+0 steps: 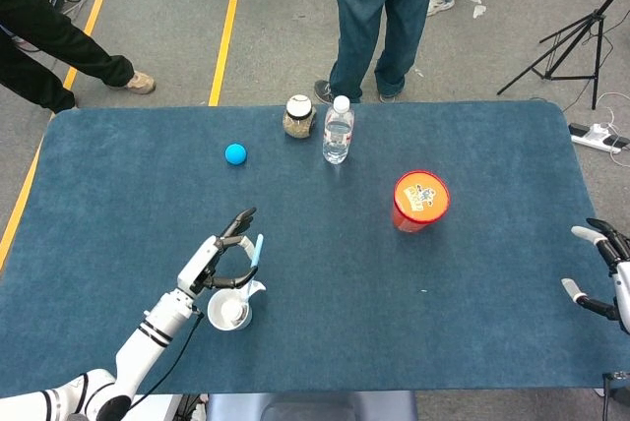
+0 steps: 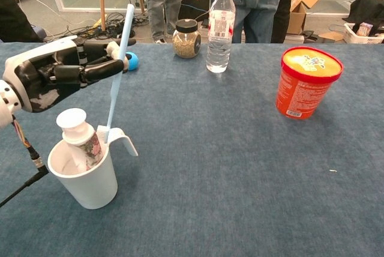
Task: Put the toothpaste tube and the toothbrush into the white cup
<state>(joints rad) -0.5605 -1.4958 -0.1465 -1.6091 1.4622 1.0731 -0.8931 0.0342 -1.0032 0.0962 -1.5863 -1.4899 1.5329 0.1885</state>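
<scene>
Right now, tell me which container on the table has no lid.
The white cup by the left hand; the clear water bottle, glass jar and orange tub are all lidded.

The left hand [image 1: 212,262] pinches the toothbrush [image 1: 256,251] between its fingers [image 1: 237,221]. Just below them stands the cup [image 1: 228,312], with the tube [image 1: 232,311] inside. The right hand [image 1: 602,269] hovers spread at the counter [image 1: 472,244] edge.

Our left hand [image 2: 57,71] has a glossy white shell over black fingers with pale tips. Its white forearm [image 1: 148,330] carries black rings, and a thin black cable [image 2: 27,149] trails below the wrist. Our right hand [image 1: 605,273] is white and black too.
</scene>
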